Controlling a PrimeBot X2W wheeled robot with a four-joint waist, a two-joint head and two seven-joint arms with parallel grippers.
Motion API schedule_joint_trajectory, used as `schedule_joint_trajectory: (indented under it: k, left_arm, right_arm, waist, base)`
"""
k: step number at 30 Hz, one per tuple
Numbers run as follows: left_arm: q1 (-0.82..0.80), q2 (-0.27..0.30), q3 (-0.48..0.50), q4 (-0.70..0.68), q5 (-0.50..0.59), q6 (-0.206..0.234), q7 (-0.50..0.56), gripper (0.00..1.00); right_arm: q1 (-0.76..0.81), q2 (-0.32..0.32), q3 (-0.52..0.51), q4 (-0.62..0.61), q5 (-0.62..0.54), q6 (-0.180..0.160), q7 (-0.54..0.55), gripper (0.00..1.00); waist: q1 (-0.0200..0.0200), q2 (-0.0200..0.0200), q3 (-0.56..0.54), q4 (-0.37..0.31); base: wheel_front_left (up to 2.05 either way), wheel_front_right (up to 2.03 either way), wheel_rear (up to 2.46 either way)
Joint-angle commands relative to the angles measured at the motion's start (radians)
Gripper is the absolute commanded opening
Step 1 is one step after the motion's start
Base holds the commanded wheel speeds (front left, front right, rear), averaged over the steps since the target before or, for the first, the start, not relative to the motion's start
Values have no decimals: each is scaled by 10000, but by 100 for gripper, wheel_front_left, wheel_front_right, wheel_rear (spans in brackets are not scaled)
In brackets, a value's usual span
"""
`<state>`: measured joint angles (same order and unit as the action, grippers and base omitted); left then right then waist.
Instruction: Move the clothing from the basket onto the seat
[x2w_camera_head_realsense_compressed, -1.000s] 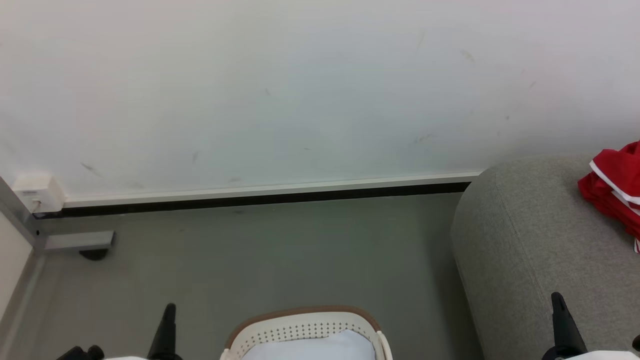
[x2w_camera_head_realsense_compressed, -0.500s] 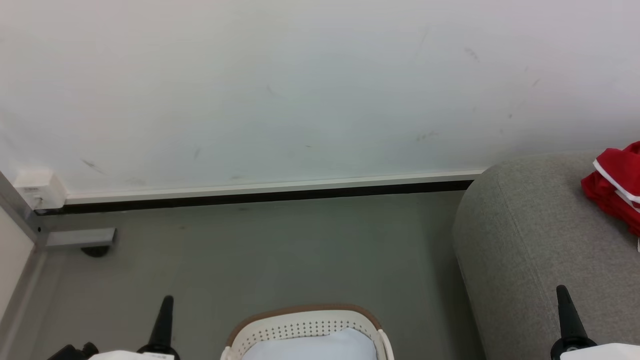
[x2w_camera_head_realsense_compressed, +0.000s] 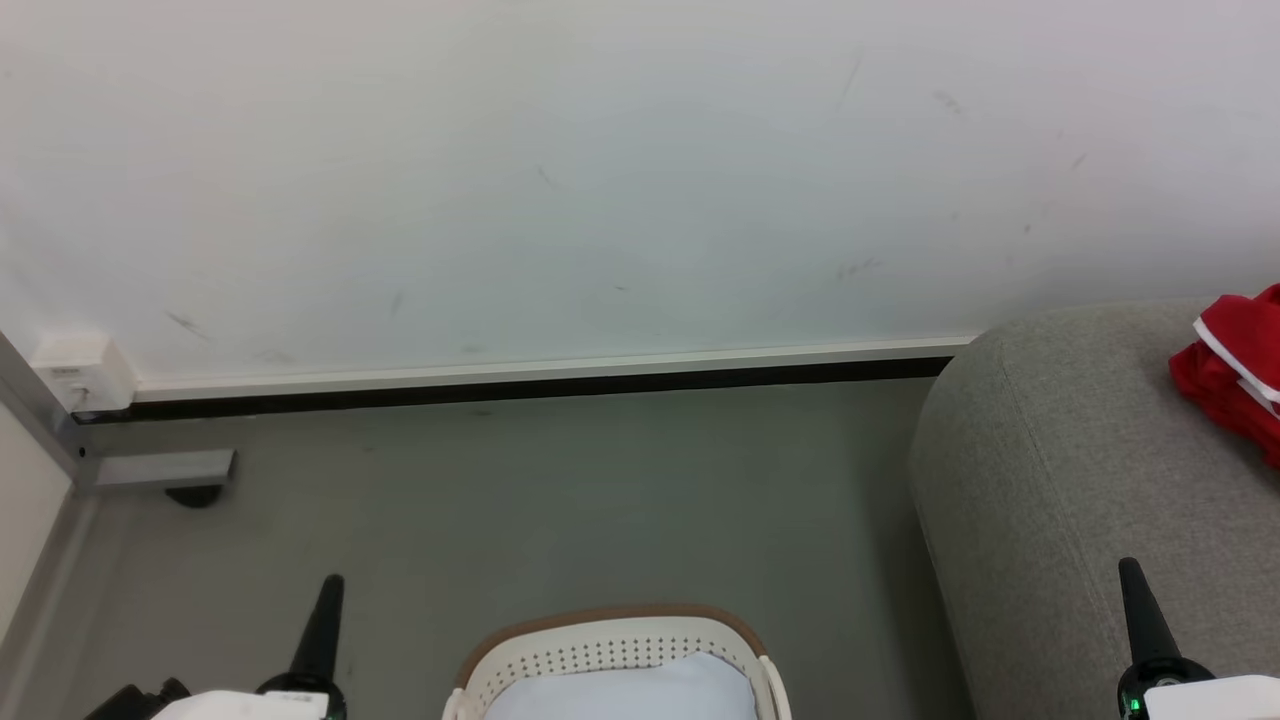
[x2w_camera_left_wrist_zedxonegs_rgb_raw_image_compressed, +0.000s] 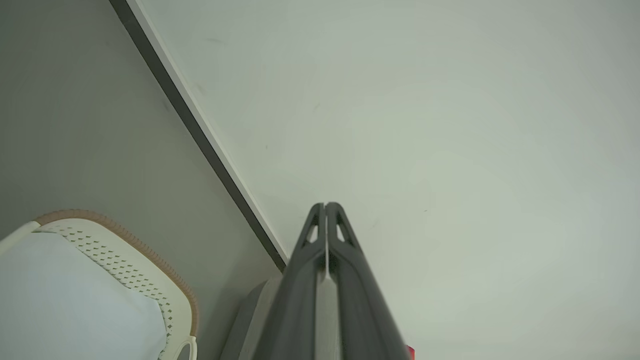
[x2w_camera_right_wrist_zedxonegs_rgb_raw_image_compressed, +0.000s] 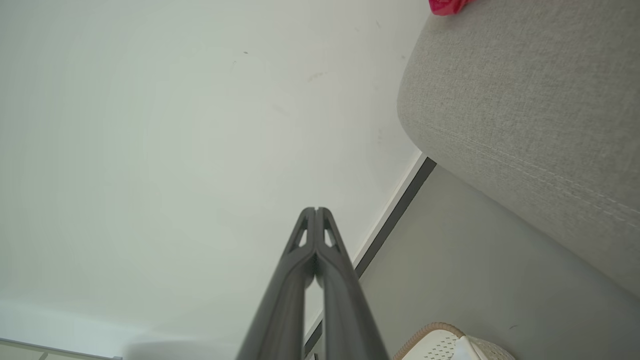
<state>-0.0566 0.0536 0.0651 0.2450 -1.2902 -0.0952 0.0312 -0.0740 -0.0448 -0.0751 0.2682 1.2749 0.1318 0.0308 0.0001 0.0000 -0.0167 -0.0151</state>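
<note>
The basket (x2w_camera_head_realsense_compressed: 600, 660) stands on the floor (x2w_camera_head_realsense_compressed: 550, 500) left of the seat (x2w_camera_head_realsense_compressed: 1050, 480), on which the clothing (x2w_camera_head_realsense_compressed: 1225, 380) lies.

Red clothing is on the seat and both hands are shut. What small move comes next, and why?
Probably open the left hand and dip toward the basket: a pale bundle lies in it, while red clothing sits on the seat.

I get the basket (x2w_camera_head_realsense_compressed: 610, 640) chopped by the bottom edge, between left gripper (x2w_camera_head_realsense_compressed: 330, 592) and right gripper (x2w_camera_head_realsense_compressed: 1130, 575). A pale lump (x2w_camera_head_realsense_compressed: 625, 690) hides its inside, can't tell what it is. The clothing (x2w_camera_head_realsense_compressed: 1232, 370), ahead-right of right gripper, runs off the frame edge. Red speck (x2w_camera_left_wrist_zedxonegs_rgb_raw_image_compressed: 409, 352) beside the left fingers' base: too small to tell
</note>
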Motion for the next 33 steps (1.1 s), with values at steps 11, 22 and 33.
schedule_joint_trajectory:
  k: [11,22,33]
  left_arm:
    - [-292,19,201,-43,-1109,-156,300,0]
    - [-406,3,332,-24,-1954,-246,507,0]
    - [-496,-12,440,-8,-2678,-314,700,0]
  right_arm:
    - [-238,-79,-162,-138,1145,-15,293,0]
    - [-293,-83,-256,-195,2047,-17,500,0]
    - [-336,-85,-345,-238,2766,-19,702,0]
  waist:
    - [-1,0,53,41]
    - [-1,0,105,80]
    - [-1,0,152,116]
  base:
    - [0,0,0]
    - [0,0,0]
    - [0,0,0]
